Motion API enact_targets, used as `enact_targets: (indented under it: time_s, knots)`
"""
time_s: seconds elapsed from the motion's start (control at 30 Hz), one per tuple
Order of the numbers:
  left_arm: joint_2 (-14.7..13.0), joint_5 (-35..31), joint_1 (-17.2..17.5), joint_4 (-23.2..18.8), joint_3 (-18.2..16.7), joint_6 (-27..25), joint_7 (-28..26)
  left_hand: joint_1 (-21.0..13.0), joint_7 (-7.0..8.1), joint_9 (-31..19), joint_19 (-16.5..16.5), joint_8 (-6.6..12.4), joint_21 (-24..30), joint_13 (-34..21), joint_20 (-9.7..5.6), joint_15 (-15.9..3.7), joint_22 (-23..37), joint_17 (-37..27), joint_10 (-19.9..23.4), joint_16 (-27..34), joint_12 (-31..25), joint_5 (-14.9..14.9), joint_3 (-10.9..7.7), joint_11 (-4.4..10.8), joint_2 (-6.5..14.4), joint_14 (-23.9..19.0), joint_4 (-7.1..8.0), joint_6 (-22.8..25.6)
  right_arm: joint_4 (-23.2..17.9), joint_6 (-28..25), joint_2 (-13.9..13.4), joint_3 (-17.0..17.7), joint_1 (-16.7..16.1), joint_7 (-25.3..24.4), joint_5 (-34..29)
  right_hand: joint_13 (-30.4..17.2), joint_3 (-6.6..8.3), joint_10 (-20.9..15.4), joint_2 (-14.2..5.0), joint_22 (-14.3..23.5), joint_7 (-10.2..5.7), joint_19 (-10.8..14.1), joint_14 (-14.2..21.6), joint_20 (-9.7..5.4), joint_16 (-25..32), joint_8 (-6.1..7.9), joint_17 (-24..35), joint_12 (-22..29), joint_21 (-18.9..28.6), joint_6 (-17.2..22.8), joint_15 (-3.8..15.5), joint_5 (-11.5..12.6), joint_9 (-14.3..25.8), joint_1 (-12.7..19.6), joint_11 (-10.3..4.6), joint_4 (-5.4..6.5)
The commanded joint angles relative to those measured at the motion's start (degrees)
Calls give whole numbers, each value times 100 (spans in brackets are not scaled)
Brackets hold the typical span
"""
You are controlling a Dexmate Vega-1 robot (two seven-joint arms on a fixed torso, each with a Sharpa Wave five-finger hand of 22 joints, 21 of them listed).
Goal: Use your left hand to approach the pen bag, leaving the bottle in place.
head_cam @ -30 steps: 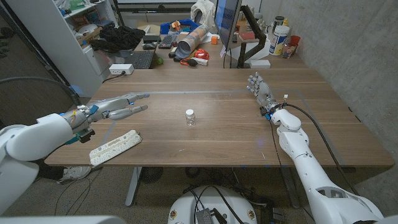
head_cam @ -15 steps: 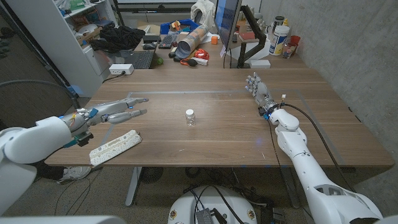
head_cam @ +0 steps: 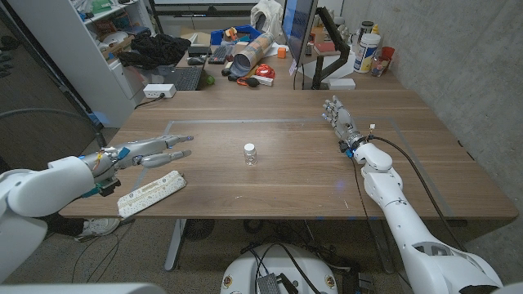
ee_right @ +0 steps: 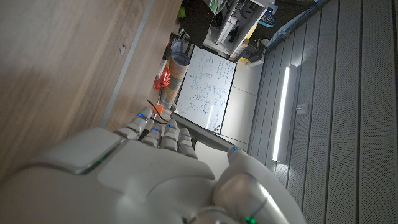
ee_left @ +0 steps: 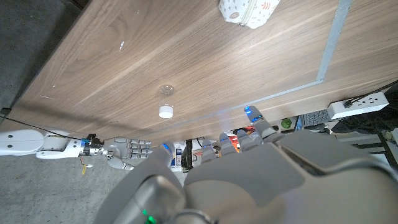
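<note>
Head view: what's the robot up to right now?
The left hand hangs open over the table's left side, fingers stretched out, just behind the pen bag, which lies untouched near the front edge. It holds nothing. The small bottle stands upright mid-table, apart from both hands. The right hand waits open at the right side, fingers pointing away from the robot.

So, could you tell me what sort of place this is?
Probably a lab or workshop: a cluttered bench with a monitor and keyboard behind the table, and shelving alongside.
</note>
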State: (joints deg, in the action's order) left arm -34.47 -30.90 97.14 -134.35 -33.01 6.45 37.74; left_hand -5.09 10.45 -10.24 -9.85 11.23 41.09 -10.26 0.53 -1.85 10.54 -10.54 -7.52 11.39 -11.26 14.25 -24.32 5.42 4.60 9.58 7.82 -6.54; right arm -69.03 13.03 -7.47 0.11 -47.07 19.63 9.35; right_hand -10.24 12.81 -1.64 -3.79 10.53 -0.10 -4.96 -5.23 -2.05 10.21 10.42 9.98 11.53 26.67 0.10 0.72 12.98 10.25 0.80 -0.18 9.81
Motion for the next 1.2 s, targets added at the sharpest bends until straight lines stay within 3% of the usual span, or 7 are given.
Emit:
enact_targets:
  time_s: [0.03, 0.9, 1.2]
  knots:
    - [-45, -73, 37, 55, -12, -58, 127, -4, 47, -32, -856, -12, -16, -19, 48, -15, 24, -9, -33, -17, 23, 46, -9, 5, 50, 299, 19, -5, 49, 16, 14, -15, 28, -38, -24, -15, -12, -36, -406, 10, -2, 21, 8, -134, 35, 32, 17, 15, -26, 12, 10, 19, 18, -3, 26, -6]
    - [-201, -896, 199, 75, -109, -43, 351, -64, 72, -32, -901, -22, -61, -18, 48, -49, 27, -4, -47, -17, 26, 76, -57, 27, 129, 302, 9, -16, 197, 16, 51, -64, 120, -106, -96, -15, -21, -31, -406, 11, -7, 29, 13, -136, 36, 33, 17, 14, -54, 5, 9, 20, 18, -3, 27, -6]
    - [-99, -988, 231, 81, -237, 13, 365, -70, 88, -33, -951, -35, -87, -19, 47, -42, 29, -6, -81, -35, 37, 80, -62, 42, 141, 356, 14, -50, 188, 3, 63, -86, 133, -131, -126, -15, -24, -29, -406, 11, -6, 36, 11, -134, 35, 33, 17, 14, -63, 5, 6, 21, 18, -4, 30, -5]
